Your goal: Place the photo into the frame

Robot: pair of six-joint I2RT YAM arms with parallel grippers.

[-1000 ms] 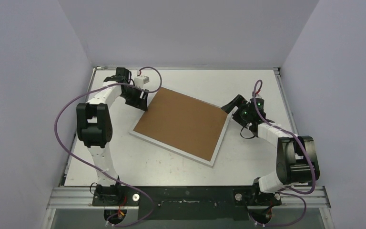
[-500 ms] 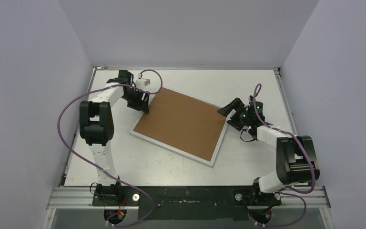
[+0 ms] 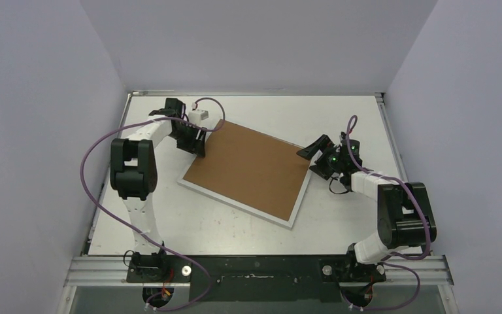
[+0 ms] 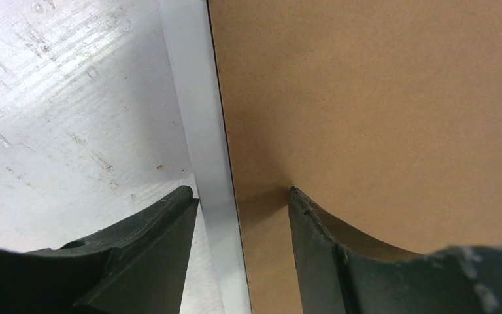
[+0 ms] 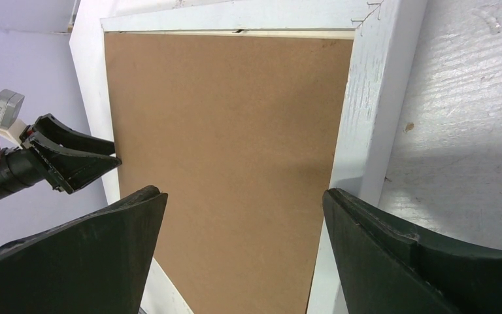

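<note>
Brown board faces up on the frame, which lies flat in the middle of the table, skewed so its nearest corner points to abt 5 o'clock. At abt 2 o'clock of it the right gripper hangs by the far-right corner w/ fingers spread wide, holding nothing, the white rim showing between them. Farther back, at abt 10 o'clock, the left gripper sits at the left edge, fingers apart & straddling the rim, one tip on the table side, the other on the board, no clamp on it.
</note>
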